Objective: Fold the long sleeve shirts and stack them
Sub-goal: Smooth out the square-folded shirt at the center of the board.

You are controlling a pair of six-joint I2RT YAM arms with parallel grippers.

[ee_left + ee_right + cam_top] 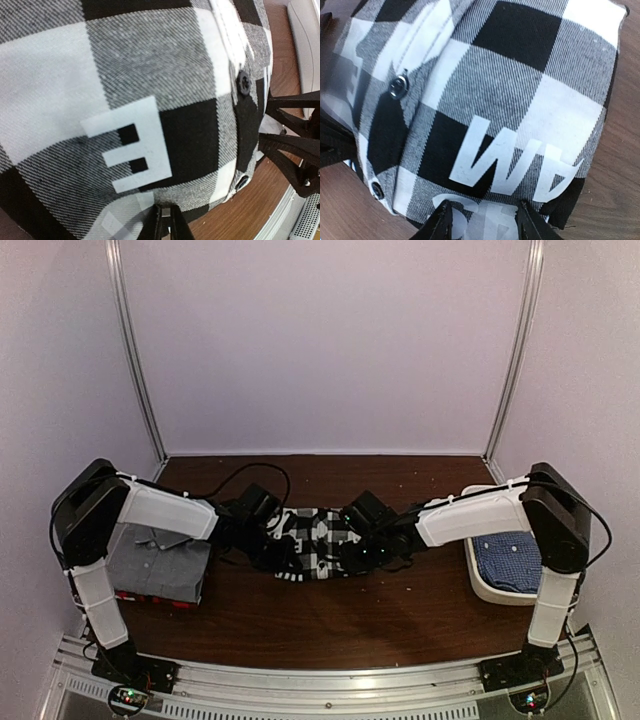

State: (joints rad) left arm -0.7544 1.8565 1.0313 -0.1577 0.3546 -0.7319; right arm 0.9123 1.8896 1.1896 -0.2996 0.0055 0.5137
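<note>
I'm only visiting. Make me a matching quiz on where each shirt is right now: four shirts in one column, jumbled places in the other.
Shirts
1. check shirt
2. grey shirt
3. red shirt
4. blue shirt

Places
A. in the white tub, right side
B. under another shirt on the left, only an edge showing
C. middle of the table
D. top of the left pile

Pairs: 1-C, 2-D, 3-B, 4-A

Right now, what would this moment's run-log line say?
folding: black-and-white check cloth shirt | left gripper: shut on its edge | right gripper: astride its edge, grip unclear | plain grey shirt: folded, left
</note>
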